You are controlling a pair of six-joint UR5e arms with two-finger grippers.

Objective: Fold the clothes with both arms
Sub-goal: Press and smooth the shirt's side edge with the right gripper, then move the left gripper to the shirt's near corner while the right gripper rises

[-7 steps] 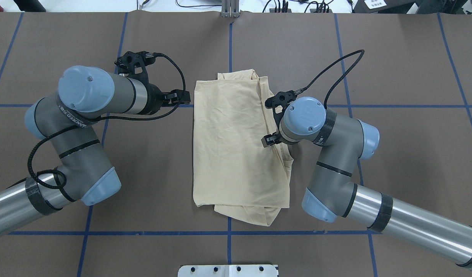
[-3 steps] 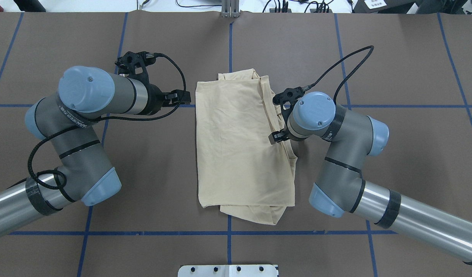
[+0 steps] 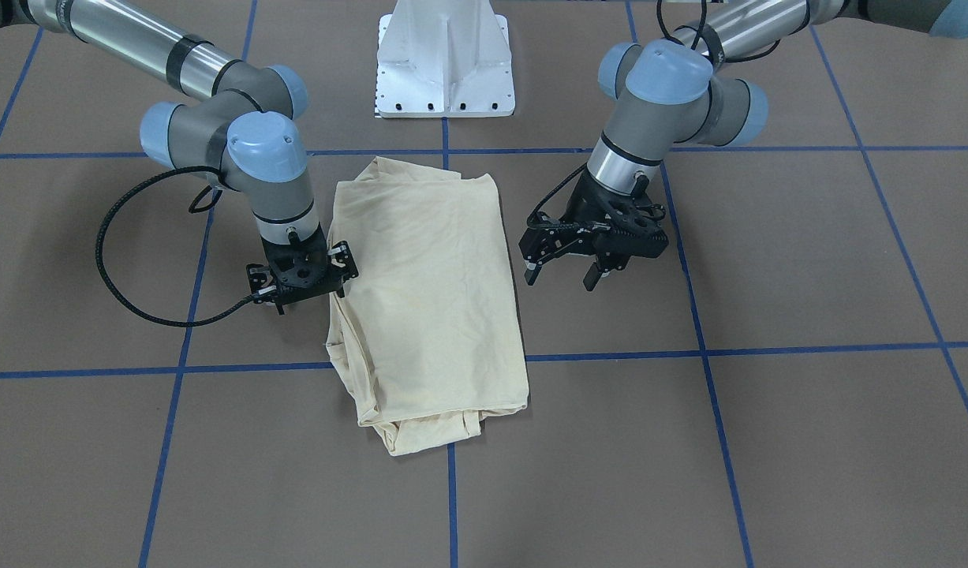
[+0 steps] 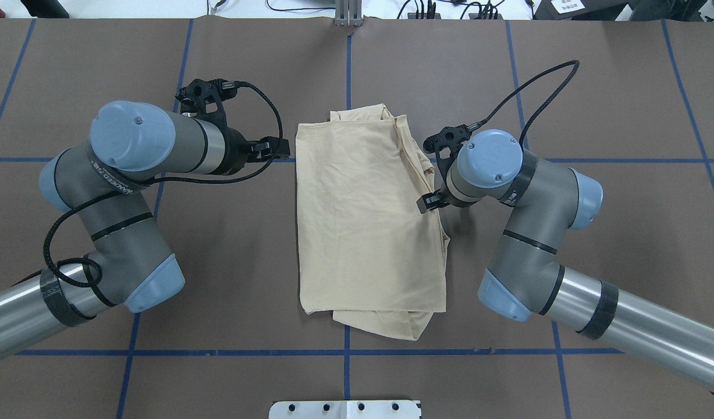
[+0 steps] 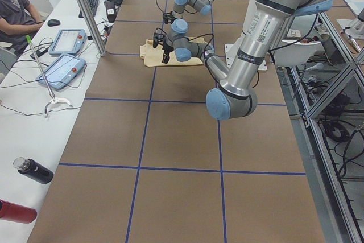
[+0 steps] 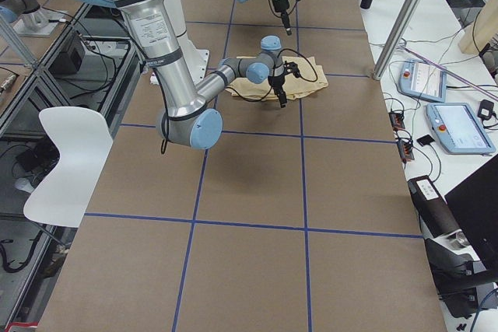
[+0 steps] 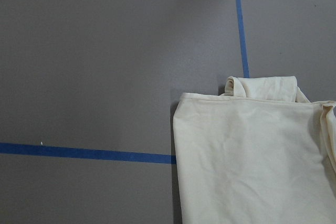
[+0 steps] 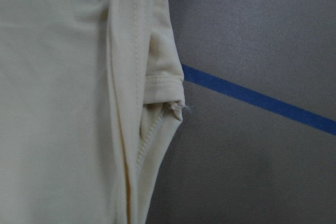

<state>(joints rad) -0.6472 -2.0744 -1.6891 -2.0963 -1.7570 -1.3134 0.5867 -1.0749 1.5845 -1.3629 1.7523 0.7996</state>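
Observation:
The clothes are one pale cream shirt, folded into a long rectangle at the table's middle, with a bunched end sticking out at the far side. No print shows. My left gripper hovers open just off the shirt's left edge, near its far corner, holding nothing. My right gripper sits at the shirt's right edge beside a sleeve cuff. Its fingers stand apart, and I see no cloth between them. In the overhead view the right gripper is mostly hidden under its wrist.
The white pedestal base stands at the robot's side of the brown table, which is marked with blue tape lines. Side benches hold tablets and bottles. A person sits at the bench's far end. A white chair stands off the table.
My right arm has moved to the overhead view's right, staying at the shirt's right edge. The shirt slid slightly right early on, then lay still. The left arm has not moved.

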